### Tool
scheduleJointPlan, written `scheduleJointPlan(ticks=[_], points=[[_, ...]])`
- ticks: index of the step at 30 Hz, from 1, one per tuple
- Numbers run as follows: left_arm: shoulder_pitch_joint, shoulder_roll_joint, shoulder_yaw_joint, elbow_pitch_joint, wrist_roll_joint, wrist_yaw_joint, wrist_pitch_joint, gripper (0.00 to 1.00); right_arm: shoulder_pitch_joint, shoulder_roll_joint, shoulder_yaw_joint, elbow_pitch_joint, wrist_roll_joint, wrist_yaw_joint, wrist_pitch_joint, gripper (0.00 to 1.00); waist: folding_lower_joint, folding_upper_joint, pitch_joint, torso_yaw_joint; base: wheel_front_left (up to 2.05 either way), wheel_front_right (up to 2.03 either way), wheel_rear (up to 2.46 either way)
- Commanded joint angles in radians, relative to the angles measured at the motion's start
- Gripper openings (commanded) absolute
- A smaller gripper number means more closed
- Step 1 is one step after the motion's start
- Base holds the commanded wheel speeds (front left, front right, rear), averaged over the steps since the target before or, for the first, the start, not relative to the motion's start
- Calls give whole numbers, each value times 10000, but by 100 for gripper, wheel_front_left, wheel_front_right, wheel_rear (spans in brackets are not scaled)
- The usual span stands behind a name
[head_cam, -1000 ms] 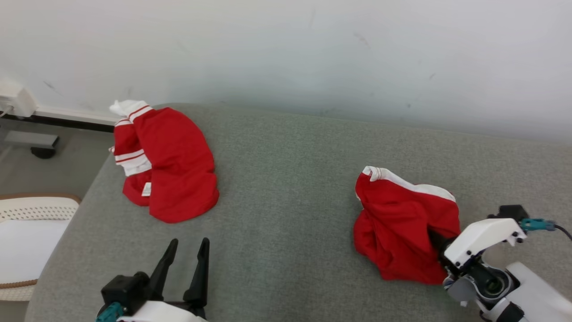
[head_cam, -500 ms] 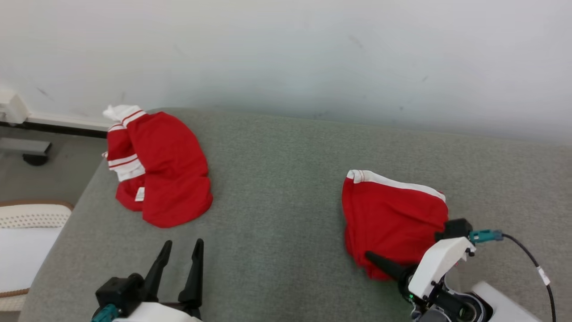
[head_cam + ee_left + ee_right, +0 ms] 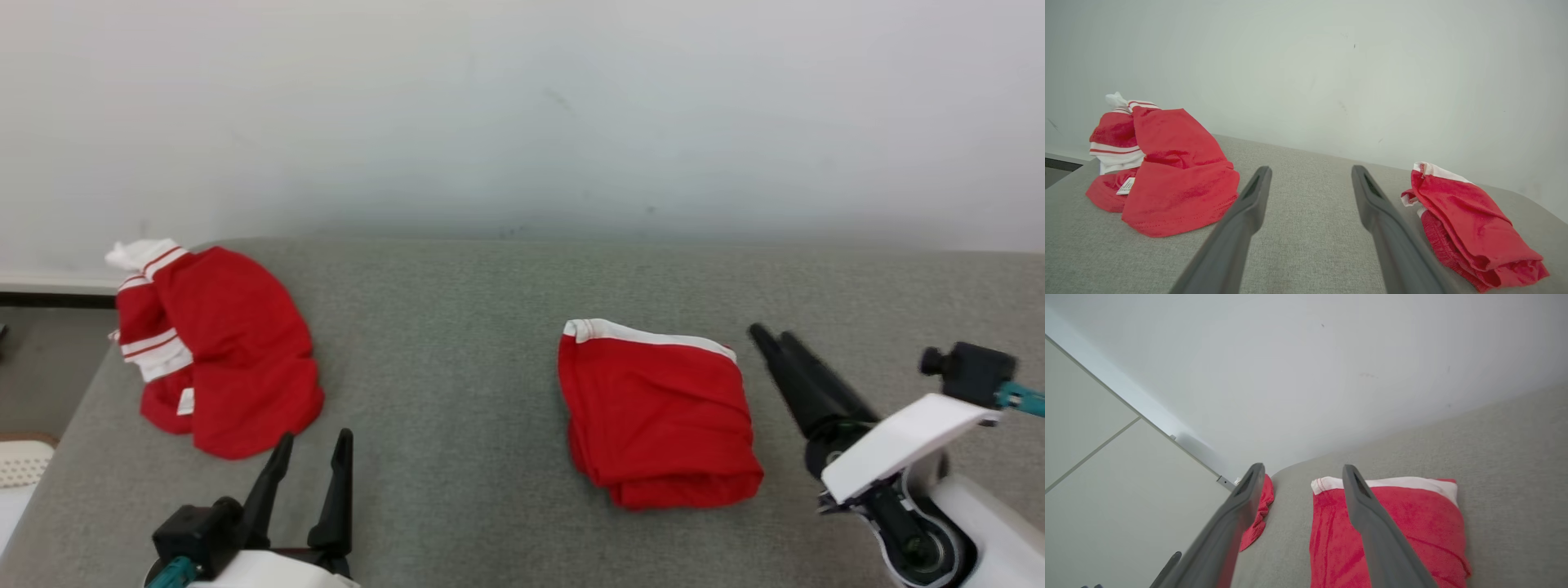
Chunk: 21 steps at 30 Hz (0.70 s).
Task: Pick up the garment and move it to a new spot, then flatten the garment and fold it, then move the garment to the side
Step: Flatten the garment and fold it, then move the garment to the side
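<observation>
A crumpled red garment (image 3: 220, 351) lies at the left end of the grey upholstered surface (image 3: 457, 327). The left tool (image 3: 315, 438) hovers with fingers spread wide, empty. The folded red garment (image 3: 657, 416) lies flat right of centre. The right tool (image 3: 771, 333), just beside it and clear of it, stands spread and grips nothing.

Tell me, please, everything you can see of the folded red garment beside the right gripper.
The folded red garment is a compact, roughly rectangular stack of thin red fabric with a white band along its far edge. Its layers show at the near edge, a little rumpled. It lies flat on the grey upholstered surface, right of centre in the head view. Nothing grips it: the right gripper stands open just to its right, clear of the cloth.
</observation>
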Motion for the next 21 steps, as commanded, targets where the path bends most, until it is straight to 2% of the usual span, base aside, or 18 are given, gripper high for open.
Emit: scheduleJointPlan(ticks=[1, 5, 9, 14, 17, 21], points=[[92, 56, 75, -44, 163, 19, -4, 100, 117, -184, -83, 21, -435, 6, -445, 100, 0, -1, -51, -209, 0, 0, 0], [123, 1, 259, -112, 208, 19, -4, 100, 206, -419, -514, 430, -1946, 4, -1508, 100, 0, -1, -51, -489, 0, 0, 0], [201, -73, 456, -251, 202, 19, -4, 100, 532, -314, -1907, 995, -3844, 4, -1697, 100, 0, -1, -19, -697, 0, 0, 0], [159, -187, 608, -378, 241, 19, -4, 100, 1495, 625, -3659, 1248, -6125, 4, -1704, 100, 0, -1, 59, -834, 0, 0, 0], [64, -225, 580, -411, 255, 19, -4, 100, 1731, 1147, -3969, 1531, -6786, 4, -1705, 100, 0, -1, 109, -830, 0, 0, 0], [-65, -254, 488, -418, 202, 19, -4, 100, 1309, 1774, -4079, 2191, -6734, 4, -1207, 100, 0, -1, 298, -713, 0, 0, 0]])
